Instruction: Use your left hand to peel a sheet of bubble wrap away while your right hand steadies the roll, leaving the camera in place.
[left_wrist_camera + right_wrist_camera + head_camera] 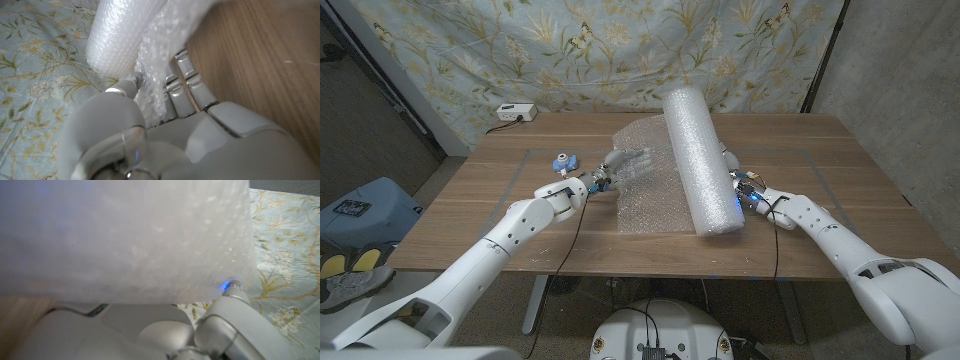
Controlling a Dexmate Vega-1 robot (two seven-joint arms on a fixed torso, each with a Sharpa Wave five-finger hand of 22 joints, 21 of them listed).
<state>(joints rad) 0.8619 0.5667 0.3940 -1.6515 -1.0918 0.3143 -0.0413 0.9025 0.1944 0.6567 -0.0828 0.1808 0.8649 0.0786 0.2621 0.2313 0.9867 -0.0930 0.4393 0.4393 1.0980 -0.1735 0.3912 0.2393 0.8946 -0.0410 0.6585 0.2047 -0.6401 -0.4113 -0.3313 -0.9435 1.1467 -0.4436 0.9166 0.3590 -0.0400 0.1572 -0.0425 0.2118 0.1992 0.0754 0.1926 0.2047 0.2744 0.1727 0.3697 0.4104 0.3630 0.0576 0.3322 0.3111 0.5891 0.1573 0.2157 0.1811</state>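
Wooden table (500,215) before a floral backdrop; blue camera (562,160) sits just beside the left hand (605,172). That hand's fingers are closed on the lifted sheet (645,190). Risk: its pull could drag the sheet across the camera or tear unevenly. The right hand (748,192) presses against the roll (700,160); finger spread cannot be judged.

My right hand (738,180) is beside the roll (700,160), fingers partly hidden. The small blue thing (563,160) by my left hand (603,175) has a round white top.
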